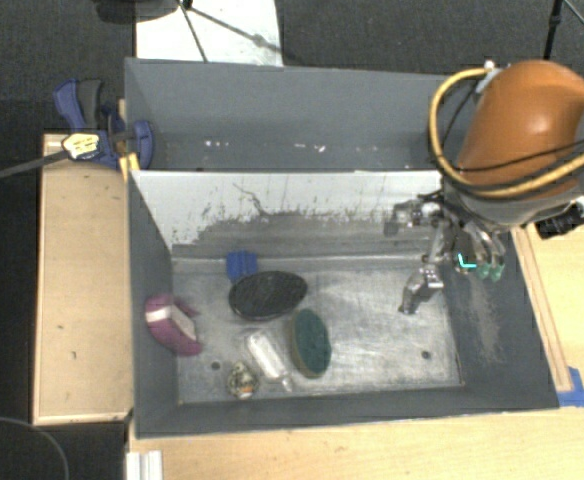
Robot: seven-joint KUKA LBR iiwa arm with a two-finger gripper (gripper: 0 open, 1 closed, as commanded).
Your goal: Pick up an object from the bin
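Grey metal bin (487, 353), centre of frame. Two-finger gripper (419, 295) low over bare floor, right of centre; released or clenched, cannot tell. Nearest, left of it and apart: dark green oval scrubber (312, 343), black oval mesh brush (267, 295). Further left: small blue block (241, 264), clear plastic piece (266, 356), purple-and-white roll (172, 325).

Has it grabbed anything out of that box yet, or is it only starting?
Done: nothing picked yet. The black oval brush, green oval pad, purple roll and small blue piece all lie in the left half of the bin. In hand: the pincer hangs low over bare floor on the right, apart from them. Left: reaching one, gripping and lifting it.
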